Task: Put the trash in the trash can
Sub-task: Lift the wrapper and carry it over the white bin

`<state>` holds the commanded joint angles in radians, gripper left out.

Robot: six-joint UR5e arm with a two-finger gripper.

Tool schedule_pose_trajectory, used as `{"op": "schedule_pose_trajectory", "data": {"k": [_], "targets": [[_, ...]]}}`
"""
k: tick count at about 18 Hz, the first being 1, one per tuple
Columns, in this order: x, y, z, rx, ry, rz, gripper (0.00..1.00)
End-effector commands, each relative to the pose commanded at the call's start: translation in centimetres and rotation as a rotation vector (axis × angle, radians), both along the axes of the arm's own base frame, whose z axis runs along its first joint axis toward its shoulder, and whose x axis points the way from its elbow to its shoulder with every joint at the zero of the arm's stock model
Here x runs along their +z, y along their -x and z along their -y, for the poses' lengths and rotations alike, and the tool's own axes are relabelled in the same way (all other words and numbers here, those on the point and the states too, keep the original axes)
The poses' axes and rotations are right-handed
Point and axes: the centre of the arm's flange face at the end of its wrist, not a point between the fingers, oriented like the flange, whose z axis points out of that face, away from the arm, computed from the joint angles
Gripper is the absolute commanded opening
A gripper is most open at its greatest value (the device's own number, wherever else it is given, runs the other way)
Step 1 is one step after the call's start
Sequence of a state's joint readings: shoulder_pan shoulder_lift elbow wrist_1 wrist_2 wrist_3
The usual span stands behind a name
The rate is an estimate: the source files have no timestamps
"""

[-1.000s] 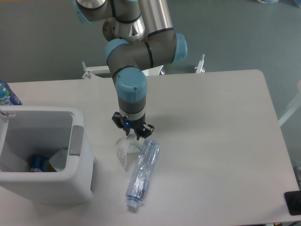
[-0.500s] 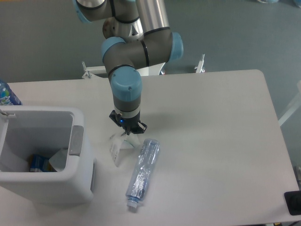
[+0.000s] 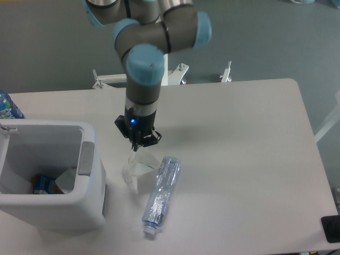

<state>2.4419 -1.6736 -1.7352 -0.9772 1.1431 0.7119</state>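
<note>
My gripper (image 3: 136, 146) is shut on the top of the small crumpled white wrapper (image 3: 138, 171), which hangs from the fingers just above the table. The crushed clear bottle (image 3: 162, 194) with its bluish cap lies on the table just right of the wrapper, cap toward the front edge. The white trash can (image 3: 53, 215) stands at the front left, its grey handle piece (image 3: 86, 158) facing the wrapper. The gripper is a little right of the can's rim.
An uncrushed blue-labelled bottle (image 3: 7, 106) stands at the far left edge behind the can. Some items (image 3: 47, 184) lie inside the can. A black object (image 3: 330, 228) sits at the front right corner. A metal frame (image 3: 103, 81) is behind the table.
The gripper, already shut on the wrapper, rose and shifted left toward the can, lifting the wrapper off the table. The bottle has not moved.
</note>
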Motion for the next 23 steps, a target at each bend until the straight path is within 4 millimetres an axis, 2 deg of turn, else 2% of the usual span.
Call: {"op": "schedule_pose_trajectory", "data": {"k": [3, 4, 5, 6, 9, 10, 12, 14, 17, 20, 23], "targets": [[5.8, 3.4, 0.6, 0.091, -0.126, 0.005, 0.00], [8.6, 4.4, 0.8, 0.142, -0.193, 0.033, 0.00], [10.2, 4.8, 0.8, 0.176, -0.226, 0.055, 0.00], [11.4, 5.2, 0.9, 0.210, -0.250, 0.073, 0.00], [12.8, 4.6, 0.5, 0.235, -0.286, 0.120, 0.00], [12.8, 4.1, 0.3, 0.238, -0.293, 0.148, 0.00], [14.0, 2.3, 0.3, 0.240, -0.314, 0.174, 0.00], [13.9, -0.7, -1.5, 0.188, -0.309, 0.197, 0.00], [13.4, -4.6, -3.4, 0.123, -0.293, 0.218, 0.00], [11.8, -8.8, -5.1, 0.060, -0.258, 0.251, 0.00], [11.0, -12.3, -6.4, 0.032, -0.233, 0.292, 0.00]]}}
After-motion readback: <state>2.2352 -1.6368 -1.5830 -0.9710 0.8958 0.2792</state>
